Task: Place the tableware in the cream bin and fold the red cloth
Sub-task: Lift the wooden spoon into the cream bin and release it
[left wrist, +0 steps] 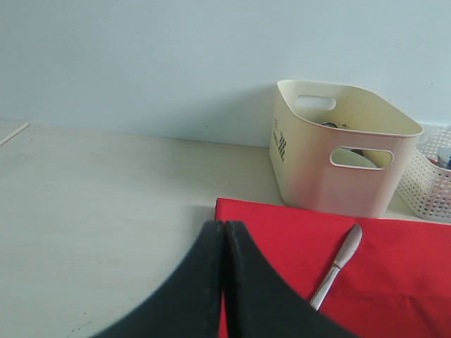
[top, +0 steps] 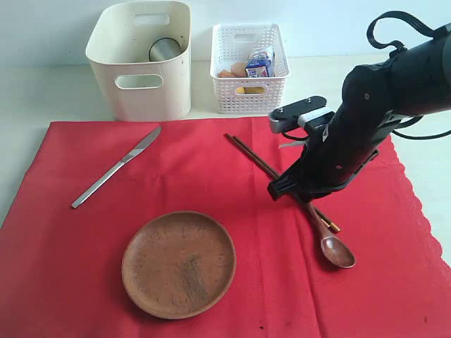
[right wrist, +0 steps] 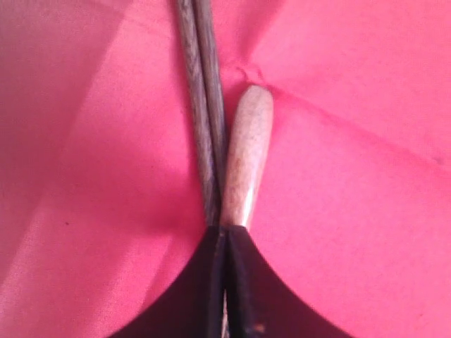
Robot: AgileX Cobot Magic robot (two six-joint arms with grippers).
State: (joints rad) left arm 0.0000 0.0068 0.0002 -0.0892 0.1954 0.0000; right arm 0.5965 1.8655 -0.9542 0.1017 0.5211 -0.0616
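Right wrist view: the right fingers (right wrist: 197, 303) are pressed together, only a hairline seam between them, tips down on the bright red rectangular cloth (right wrist: 352, 211). The dark wooden chopsticks (right wrist: 204, 105) and the handle of the brown wooden spoon (right wrist: 243, 155) run straight out from the tips, side by side and touching (whether either is actually pinched cannot be told).

Left wrist view: the left fingers (left wrist: 190, 296) are together too, gripping nothing, where the pale surface (left wrist: 106, 211) meets the cloth's edge. Just beyond them lies the silver table knife (left wrist: 340, 264). Farther beyond stands the tall cream plastic bin (left wrist: 317, 169), with the white lattice basket (left wrist: 433, 186) beside it.

Exterior view: the right arm (top: 366, 120) hides its fingers where chopsticks and spoon handle meet. The bin holds a steel cup (top: 164, 49). The basket holds a blue-and-white milk carton (top: 260, 62) and an egg (top: 238, 68). The round brown plate (top: 179, 264) lies on the cloth, well apart from the right fingers.
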